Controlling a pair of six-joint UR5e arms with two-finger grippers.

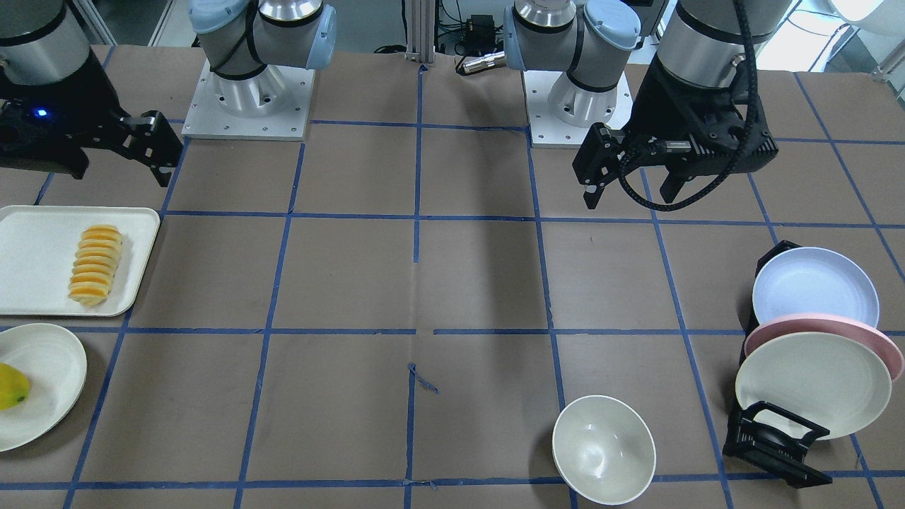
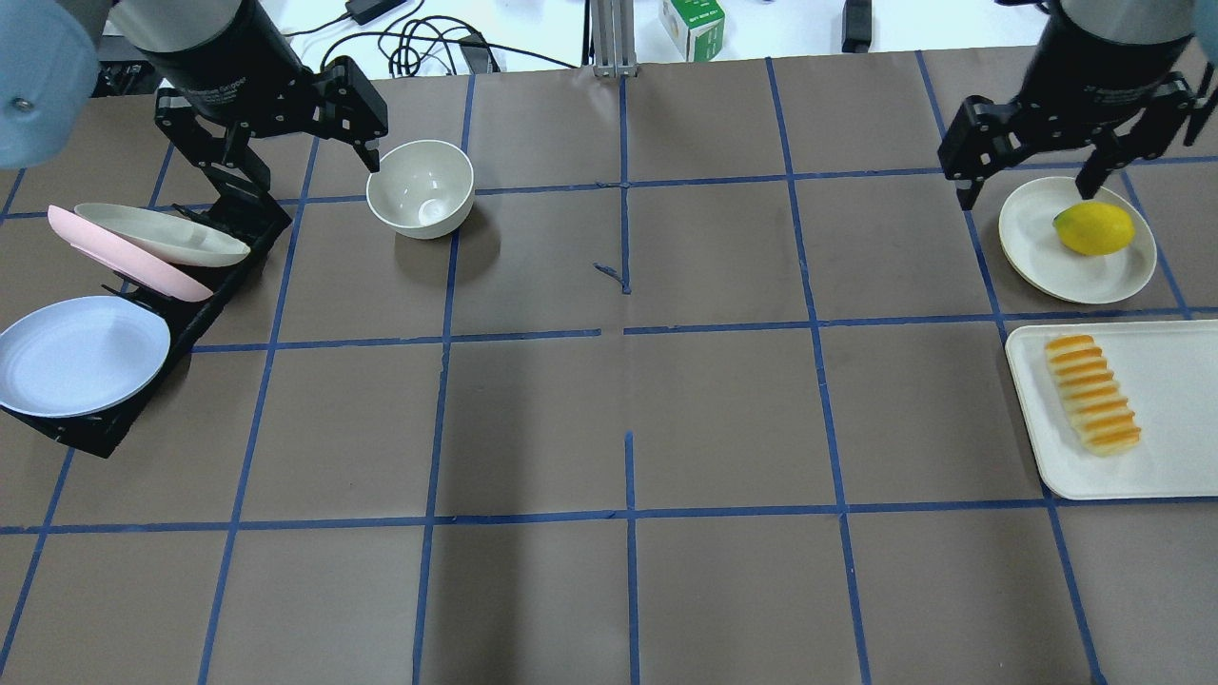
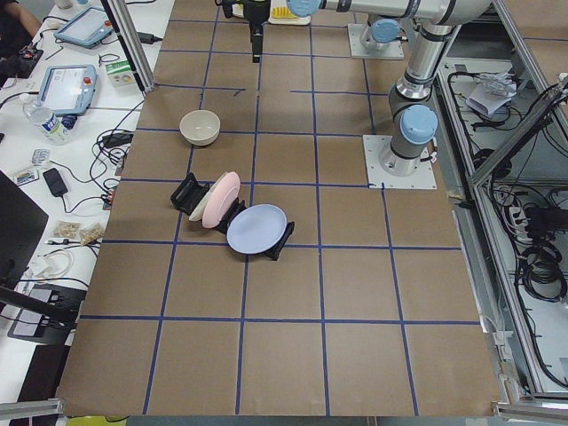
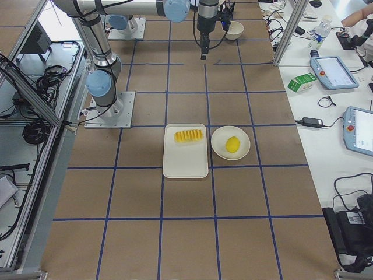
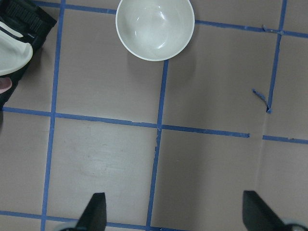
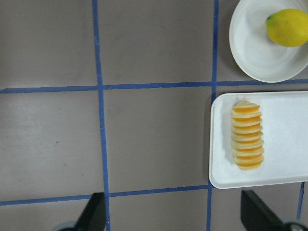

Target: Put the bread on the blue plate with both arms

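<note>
The bread [image 2: 1092, 393] lies on a white tray [image 2: 1170, 447] at the table's right side; it also shows in the front view [image 1: 95, 265] and the right wrist view [image 6: 247, 135]. The blue plate [image 2: 76, 354] leans in a black rack [image 2: 205, 304] at the far left, also in the front view [image 1: 813, 286]. My left gripper [image 2: 285, 157] hangs open and empty above the table, on my side of a bowl. My right gripper [image 2: 1028, 185] hangs open and empty over bare table, beside the tray. Both wrist views show the fingers wide apart.
A pink plate [image 2: 114, 252] and a cream plate [image 2: 162, 233] stand in the same rack. A cream bowl [image 2: 420, 187] sits near the left gripper. A yellow fruit [image 2: 1092, 228] lies on a cream plate [image 2: 1032, 238] beside the tray. Blue tape lines grid the brown table.
</note>
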